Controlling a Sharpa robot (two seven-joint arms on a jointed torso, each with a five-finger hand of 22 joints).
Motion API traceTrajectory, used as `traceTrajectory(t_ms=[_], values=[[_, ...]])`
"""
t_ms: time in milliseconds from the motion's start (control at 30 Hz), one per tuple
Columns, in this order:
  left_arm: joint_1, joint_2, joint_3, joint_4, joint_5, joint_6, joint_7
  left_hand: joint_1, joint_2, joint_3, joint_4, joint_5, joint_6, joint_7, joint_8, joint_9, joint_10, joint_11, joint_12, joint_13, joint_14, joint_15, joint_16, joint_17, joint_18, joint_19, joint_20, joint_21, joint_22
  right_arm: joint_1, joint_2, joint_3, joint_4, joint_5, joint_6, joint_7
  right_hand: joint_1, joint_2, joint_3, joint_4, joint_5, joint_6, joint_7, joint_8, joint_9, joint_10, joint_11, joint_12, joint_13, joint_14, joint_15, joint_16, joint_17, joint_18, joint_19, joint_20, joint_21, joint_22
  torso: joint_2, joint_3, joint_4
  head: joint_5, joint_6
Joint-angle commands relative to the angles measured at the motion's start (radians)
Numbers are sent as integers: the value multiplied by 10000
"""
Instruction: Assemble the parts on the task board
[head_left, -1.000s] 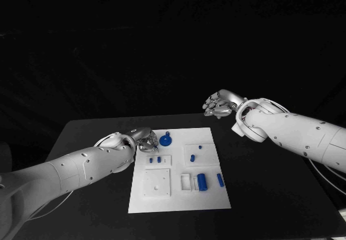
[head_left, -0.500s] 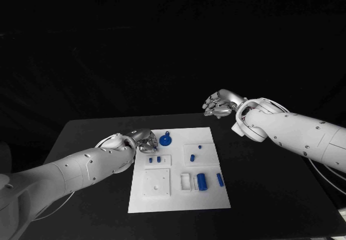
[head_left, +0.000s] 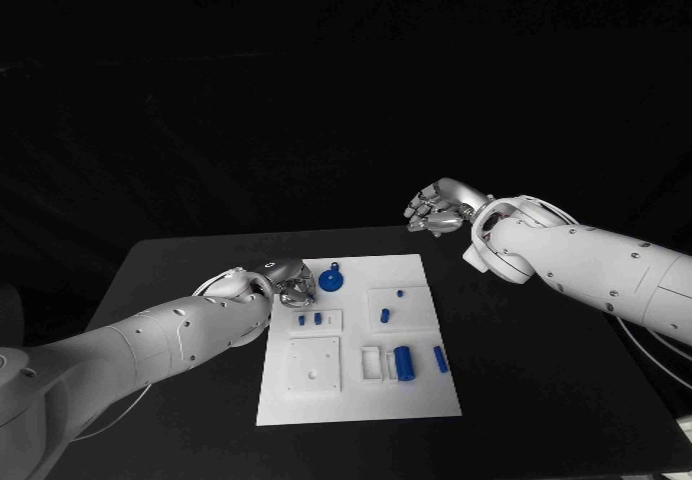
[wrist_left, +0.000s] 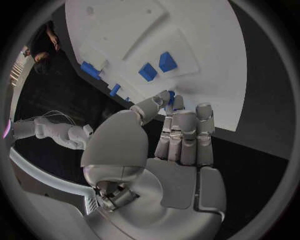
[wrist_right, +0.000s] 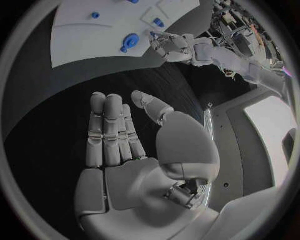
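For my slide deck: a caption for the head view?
Left hand at the task board's far left edge beside a round blue part; right hand raised, holding nothing.

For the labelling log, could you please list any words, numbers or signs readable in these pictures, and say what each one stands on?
None can be read.
The white board and its blue parts show no print.
Neither the left hand nor the right hand shows any marking.
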Motion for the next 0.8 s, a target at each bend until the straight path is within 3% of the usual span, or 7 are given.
traceTrajectory(t_ms=[33, 400, 800], values=[[-20, 68, -3, -36, -47, 137, 99, -9, 60, 57, -27, 48, 91, 9, 22, 13, 50, -1, 33, 7, 62, -19, 50, 15, 344, 4, -196, 33, 181, -4, 8, 5, 11, -17, 23, 66, -89, 31, 52, 3, 66, -17, 44, 18, -15, 79, -18, -58, -9, 44, -41, 20, 13, 207, -3, -90, 51, 14, -2, 3, -3, -7, -2], [-144, 278, -24, -201, -47, 179, 95, -11, 63, 62, -31, 49, 86, 11, 18, 8, 47, 0, 26, 4, 56, -18, 46, 13, 343, 2, -197, 35, 181, -4, 13, 5, 24, -17, 25, 67, -91, 32, 56, 3, 65, -17, 44, 19, -15, 84, -18, -64, -8, 44, -41, 18, 17, 207, -3, -91, 50, 16, 2, -1, -2, -21, -6], [-151, 235, -50, -256, -148, 334, 8, 5, 61, 75, -58, 52, 84, 9, 15, 2, 46, 0, 18, 1, 43, -18, 38, 10, 344, -8, -198, 38, 182, -4, -10, 5, 33, -17, 28, 65, -91, 31, 60, 1, 66, -17, 43, 20, -15, 88, -18, -70, -7, 44, -42, 17, 21, 207, -3, -91, 49, 18, -5, 2, 5, -49, -34]])
